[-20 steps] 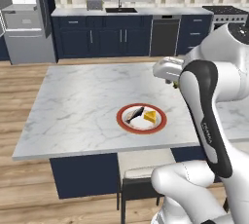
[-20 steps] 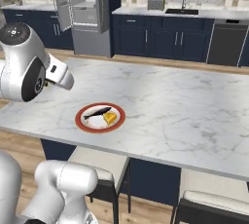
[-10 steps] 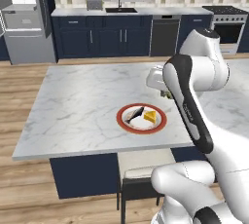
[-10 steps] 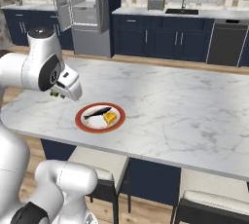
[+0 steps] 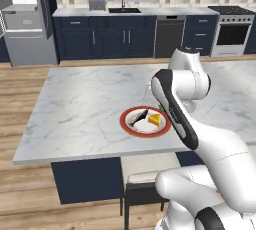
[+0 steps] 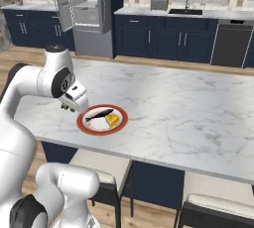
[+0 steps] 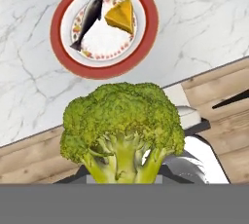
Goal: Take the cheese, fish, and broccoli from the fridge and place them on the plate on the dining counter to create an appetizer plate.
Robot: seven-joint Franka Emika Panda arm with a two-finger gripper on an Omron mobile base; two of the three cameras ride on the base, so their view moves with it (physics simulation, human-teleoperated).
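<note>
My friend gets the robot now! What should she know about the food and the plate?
Gripper: jaws shut on the broccoli, held near the plate's edge, above the counter.
Plate: on the marble counter, near its front edge.
Done: fish and cheese already lie on the plate, side by side.
Left: move the broccoli over the plate, probably onto the bare white part, and let go.

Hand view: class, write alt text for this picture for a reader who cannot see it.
A green broccoli fills the foreground, held in the gripper. Beyond it, on the marble counter, sits a red-rimmed plate carrying a dark fish and an orange cheese wedge, lying apart.
</note>
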